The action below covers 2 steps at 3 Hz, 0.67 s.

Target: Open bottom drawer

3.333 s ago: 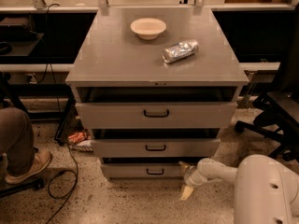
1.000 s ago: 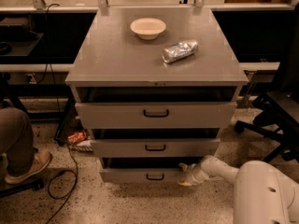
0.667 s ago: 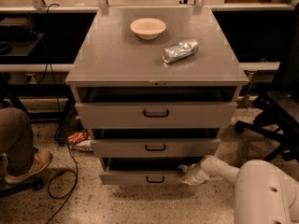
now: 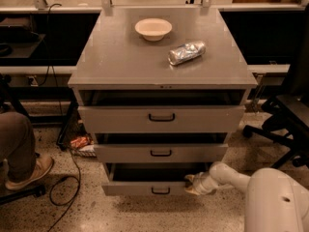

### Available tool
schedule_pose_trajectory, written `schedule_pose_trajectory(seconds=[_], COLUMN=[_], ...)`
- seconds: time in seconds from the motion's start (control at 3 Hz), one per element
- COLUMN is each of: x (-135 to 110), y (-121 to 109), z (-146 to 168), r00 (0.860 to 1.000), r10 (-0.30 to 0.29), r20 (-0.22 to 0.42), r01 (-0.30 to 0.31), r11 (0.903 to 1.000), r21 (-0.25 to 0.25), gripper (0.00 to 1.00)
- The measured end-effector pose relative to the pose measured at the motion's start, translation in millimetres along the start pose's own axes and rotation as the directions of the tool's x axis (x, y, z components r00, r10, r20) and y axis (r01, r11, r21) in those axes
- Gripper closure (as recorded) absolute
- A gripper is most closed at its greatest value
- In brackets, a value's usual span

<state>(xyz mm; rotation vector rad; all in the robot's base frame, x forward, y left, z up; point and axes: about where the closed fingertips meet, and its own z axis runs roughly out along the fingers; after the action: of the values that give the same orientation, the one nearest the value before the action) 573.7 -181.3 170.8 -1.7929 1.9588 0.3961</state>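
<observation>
The grey cabinet (image 4: 164,62) has three drawers. The bottom drawer (image 4: 145,187), the lowest and narrowest, stands pulled out a little, with a dark gap above its front and a small black loop handle (image 4: 160,191) at centre. My gripper (image 4: 192,183) is at the right end of that drawer front, touching its upper right edge, at the end of my white arm (image 4: 227,175) reaching in from the lower right. The middle drawer (image 4: 161,153) and the top drawer (image 4: 161,118) also stand slightly out.
A cream bowl (image 4: 153,28) and a silver can (image 4: 186,52) lie on the cabinet top. A person's leg and shoe (image 4: 21,158) are at left, with a cable on the floor (image 4: 67,182). A black chair base (image 4: 280,129) stands at right.
The bottom drawer has slid out toward me, showing a wider dark gap. My gripper has closed at the drawer's right end.
</observation>
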Motion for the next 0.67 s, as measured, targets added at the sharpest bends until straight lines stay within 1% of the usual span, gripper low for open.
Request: schedule_pose_trajectory(seconds=[0.33,0.67], x=[-0.1,0.0], y=[18.6,18.7], z=[-1.0,-1.0], r00=[1.0,1.0], r10=[0.022,0.022], r20=[0.02,0.02], r01=[-0.02,-0.02], r11=[0.9981,0.9981], r21=[-0.058,-0.058], gripper=[1.0,1.0])
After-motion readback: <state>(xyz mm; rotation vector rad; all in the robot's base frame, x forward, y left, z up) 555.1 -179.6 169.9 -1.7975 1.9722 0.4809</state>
